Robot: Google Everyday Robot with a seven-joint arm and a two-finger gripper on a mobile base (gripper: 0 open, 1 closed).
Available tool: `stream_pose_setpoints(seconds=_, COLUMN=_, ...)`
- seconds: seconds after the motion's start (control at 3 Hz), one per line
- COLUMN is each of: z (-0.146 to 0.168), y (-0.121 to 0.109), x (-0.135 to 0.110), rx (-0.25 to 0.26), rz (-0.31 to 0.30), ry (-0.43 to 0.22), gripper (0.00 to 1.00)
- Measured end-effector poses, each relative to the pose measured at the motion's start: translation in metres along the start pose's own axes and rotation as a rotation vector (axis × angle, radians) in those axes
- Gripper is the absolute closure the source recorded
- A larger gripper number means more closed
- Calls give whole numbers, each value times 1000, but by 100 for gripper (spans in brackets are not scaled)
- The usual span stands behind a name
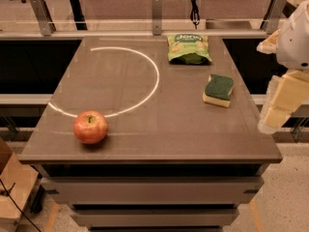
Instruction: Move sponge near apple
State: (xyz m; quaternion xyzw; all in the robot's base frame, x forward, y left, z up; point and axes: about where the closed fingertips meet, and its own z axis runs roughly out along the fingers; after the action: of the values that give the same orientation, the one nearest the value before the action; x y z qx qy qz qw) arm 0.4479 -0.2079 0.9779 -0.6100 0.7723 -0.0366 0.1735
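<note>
The sponge point(218, 90), dark green on top with a pale yellow base, lies on the right side of the brown table point(145, 144). The red apple point(90, 126) sits near the table's front left edge, far from the sponge. My gripper point(277, 108) hangs at the right edge of the view, off the table's right side and to the right of the sponge, holding nothing that I can see.
A light-green snack bag point(188, 48) lies at the table's back, just behind the sponge. A white arc point(149, 88) is marked on the tabletop. Metal rails and posts point(156, 13) run behind the table. A cardboard box point(12, 187) stands at the lower left.
</note>
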Motion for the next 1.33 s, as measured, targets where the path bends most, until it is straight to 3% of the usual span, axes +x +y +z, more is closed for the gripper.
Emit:
stream_pose_setpoints(seconds=0.33, z=8, y=-18, x=-11, rx=29, rz=-11, ry=-86, gripper=0)
stream_pose_setpoints(seconds=0.67, z=19, y=-43, x=-14, rx=56, rz=17, ry=-205, gripper=0)
stream_pose_setpoints(seconds=1.33, z=53, y=-82, x=-17, rx=46, rz=70, ry=-398, gripper=0)
